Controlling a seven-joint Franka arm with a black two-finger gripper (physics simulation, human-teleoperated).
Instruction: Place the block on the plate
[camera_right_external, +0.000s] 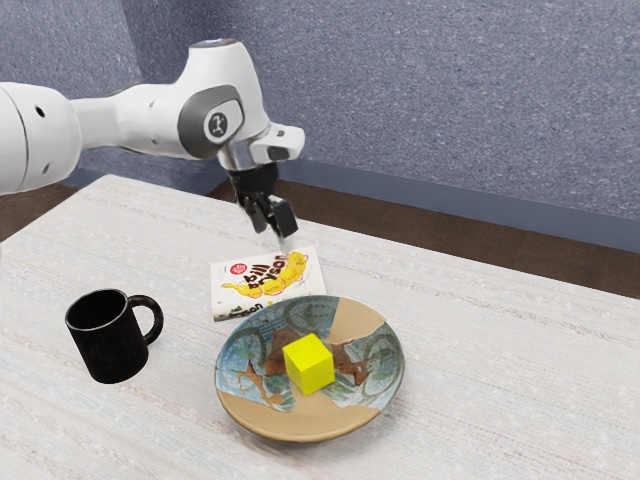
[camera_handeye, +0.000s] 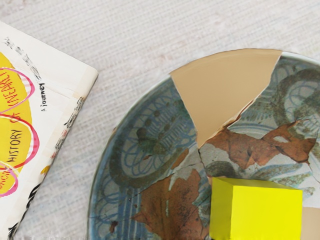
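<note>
1. The yellow block (camera_right_external: 309, 364) sits in the plate (camera_right_external: 295, 428), near its middle, at the lower centre of the exterior view; the placing looks done.
2. The tool (camera_right_external: 275, 226) hangs above and apart from it, upper centre of the exterior view, beyond the book (camera_right_external: 268, 283). Whether it is spread or pressed together, I cannot tell.
3. The block should be light and stiff, its flat faces giving good purchase, though smooth paint could slip a little.
4. Should it need reseating, the hold belongs on two opposite upright faces, around mid-height, clear of the plate.
5. The plate, patched and seamed like mended pottery, is probably the fragile one: its curved floor could tip the block, and a hard press might crack it or skid it across the surface (camera_right_external: 500, 380).
</note>
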